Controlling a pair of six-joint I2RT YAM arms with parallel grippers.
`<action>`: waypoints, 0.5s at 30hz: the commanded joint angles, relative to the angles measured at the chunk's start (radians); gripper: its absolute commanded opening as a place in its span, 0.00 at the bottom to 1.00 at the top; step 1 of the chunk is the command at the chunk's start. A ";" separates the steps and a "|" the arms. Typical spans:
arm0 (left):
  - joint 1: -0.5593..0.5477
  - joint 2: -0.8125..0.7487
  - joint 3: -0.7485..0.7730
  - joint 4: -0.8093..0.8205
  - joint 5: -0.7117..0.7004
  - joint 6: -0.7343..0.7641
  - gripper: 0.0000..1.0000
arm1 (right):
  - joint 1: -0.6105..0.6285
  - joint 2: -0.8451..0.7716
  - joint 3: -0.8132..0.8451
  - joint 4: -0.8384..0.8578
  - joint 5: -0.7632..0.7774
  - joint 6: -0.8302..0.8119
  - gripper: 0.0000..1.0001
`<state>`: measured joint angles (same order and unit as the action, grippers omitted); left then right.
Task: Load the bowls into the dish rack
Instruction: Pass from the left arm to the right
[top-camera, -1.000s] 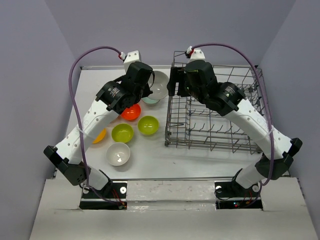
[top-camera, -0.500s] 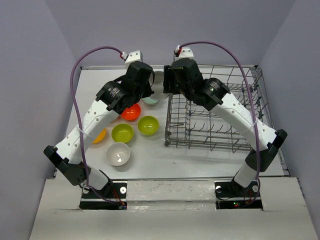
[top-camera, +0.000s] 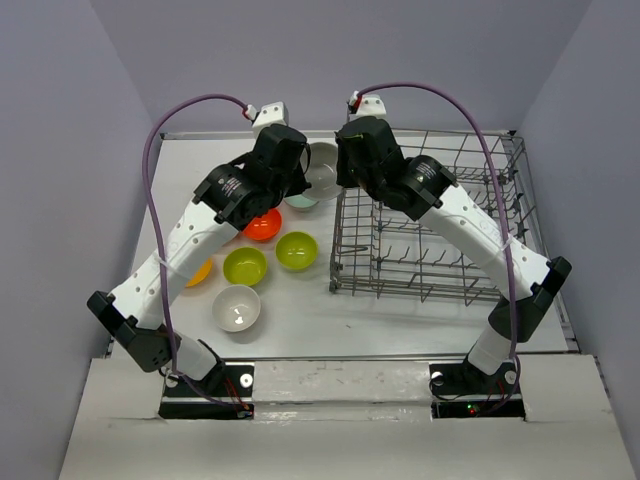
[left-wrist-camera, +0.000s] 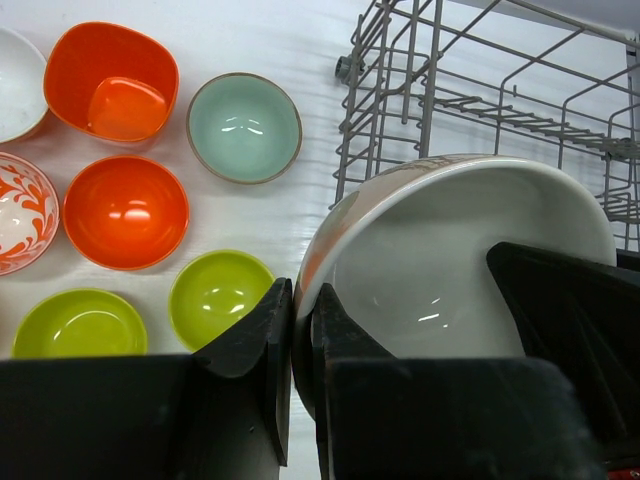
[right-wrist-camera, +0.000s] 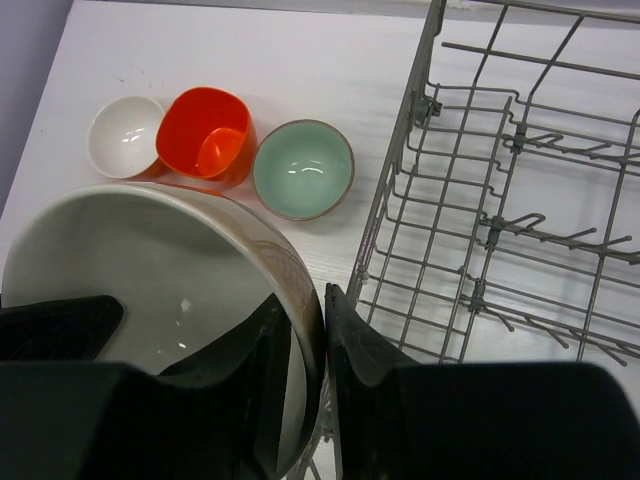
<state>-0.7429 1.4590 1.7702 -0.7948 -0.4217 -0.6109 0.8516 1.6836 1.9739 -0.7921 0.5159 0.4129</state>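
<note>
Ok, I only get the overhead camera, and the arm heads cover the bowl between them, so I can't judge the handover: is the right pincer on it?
Observer: Yes, the right pincer straddles the rim of the large white bowl, one finger inside, one outside.
Operator: And the left?
Observer: The left pincer clamps the opposite rim, so both hold it.
Operator: Any bowls I'm missing?
Observer: A white bowl with a red pattern sits on the table beside the round red bowl.

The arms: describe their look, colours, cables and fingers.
Both the left arm and right arm have white links with black joints and bases. A purple cable loops along each. Their fingers are matte black wedges.
</note>
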 joint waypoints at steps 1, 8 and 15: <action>-0.006 -0.078 -0.018 0.103 -0.009 -0.020 0.00 | 0.007 -0.002 0.048 0.048 0.032 0.000 0.20; -0.007 -0.091 -0.035 0.121 -0.002 -0.016 0.00 | 0.007 -0.002 0.034 0.051 0.033 0.001 0.01; -0.007 -0.094 -0.032 0.140 0.008 -0.004 0.19 | 0.007 -0.022 0.025 0.050 0.056 -0.009 0.01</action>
<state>-0.7444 1.4303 1.7275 -0.7654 -0.4225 -0.6041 0.8543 1.6928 1.9739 -0.8062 0.5301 0.3904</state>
